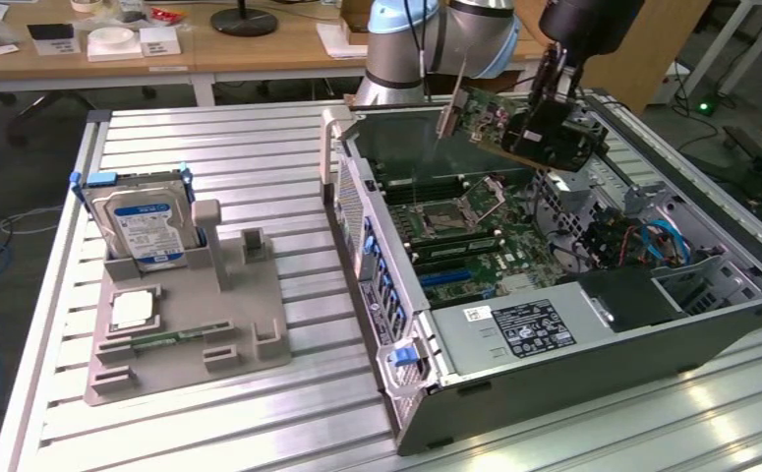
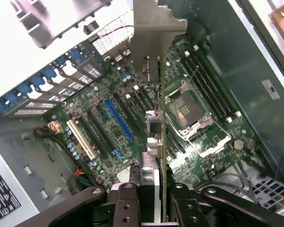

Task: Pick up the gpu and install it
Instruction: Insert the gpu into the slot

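The gpu (image 1: pixel 486 113), a green circuit card with a grey metal bracket at one end, hangs in the air above the open computer case (image 1: pixel 394 295). My gripper (image 1: pixel 545 128) is shut on the card's end away from the bracket. In the wrist view the gpu (image 2: pixel 162 118) runs edge-on from my gripper (image 2: pixel 154 201) out to its bracket (image 2: pixel 154 28), well above the motherboard (image 2: pixel 109 142). A blue expansion slot (image 2: pixel 118 118) lies below and to one side of the card, and the processor socket (image 2: pixel 187 111) on the other side.
A grey fixture (image 1: pixel 184 334) on the slatted metal table (image 1: pixel 223 147) holds a blue-labelled hard drive (image 1: pixel 145 221) and a small square chip (image 1: pixel 134 310). Inside the case are a power supply (image 1: pixel 525 324), cables (image 1: pixel 656 241) and a drive cage (image 1: pixel 695 285).
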Robot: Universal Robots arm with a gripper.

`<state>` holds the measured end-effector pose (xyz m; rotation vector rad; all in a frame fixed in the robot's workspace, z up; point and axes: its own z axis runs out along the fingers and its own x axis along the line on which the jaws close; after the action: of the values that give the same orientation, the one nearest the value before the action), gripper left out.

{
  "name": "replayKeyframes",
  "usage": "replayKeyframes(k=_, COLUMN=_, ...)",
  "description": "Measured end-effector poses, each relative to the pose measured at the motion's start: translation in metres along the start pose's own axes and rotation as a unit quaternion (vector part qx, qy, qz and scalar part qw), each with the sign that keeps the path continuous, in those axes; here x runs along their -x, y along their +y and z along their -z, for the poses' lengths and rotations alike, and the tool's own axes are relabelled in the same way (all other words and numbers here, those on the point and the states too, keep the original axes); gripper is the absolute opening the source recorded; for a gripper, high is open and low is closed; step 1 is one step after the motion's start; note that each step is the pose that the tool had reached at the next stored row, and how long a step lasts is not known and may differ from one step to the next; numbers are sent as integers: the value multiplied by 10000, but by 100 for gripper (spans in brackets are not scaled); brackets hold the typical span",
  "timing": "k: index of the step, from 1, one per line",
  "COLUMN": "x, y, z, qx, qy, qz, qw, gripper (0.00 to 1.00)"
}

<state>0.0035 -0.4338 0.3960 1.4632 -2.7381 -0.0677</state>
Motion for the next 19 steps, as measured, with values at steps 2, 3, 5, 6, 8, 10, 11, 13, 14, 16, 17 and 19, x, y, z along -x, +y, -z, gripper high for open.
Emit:
replayKeyframes(k=2, x=0, y=0, z=0, qx=-2, qy=10, qz=172, qw=9999, gripper=28)
replayKeyframes(k=3, x=0, y=0, z=-1, qx=-3, qy=14, qz=261, qw=9997, gripper=28)
replayKeyframes(k=5, x=0, y=0, z=-2, qx=-5, qy=24, qz=439, qw=9990, gripper=28)
replayKeyframes(k=6, x=0, y=0, z=-2, qx=-8, qy=27, qz=519, qw=9986, gripper=28)
replayKeyframes(k=8, x=1, y=-1, z=-3, qx=-15, qy=33, qz=683, qw=9977, gripper=28)
replayKeyframes(k=10, x=0, y=0, z=-5, qx=-22, qy=37, qz=832, qw=9965, gripper=28)
replayKeyframes(k=11, x=0, y=0, z=-7, qx=-31, qy=35, qz=891, qw=9960, gripper=28)
replayKeyframes(k=13, x=0, y=0, z=-12, qx=-69, qy=20, qz=977, qw=9952, gripper=28)
replayKeyframes(k=14, x=0, y=-1, z=-14, qx=-105, qy=4, qz=1010, qw=9948, gripper=28)
replayKeyframes(k=16, x=0, y=-1, z=-19, qx=-193, qy=-43, qz=1044, qw=9943, gripper=28)
replayKeyframes(k=17, x=1, y=-1, z=-22, qx=-242, qy=-69, qz=1059, qw=9941, gripper=28)
replayKeyframes(k=19, x=1, y=-2, z=-26, qx=-302, qy=-97, qz=1129, qw=9931, gripper=28)
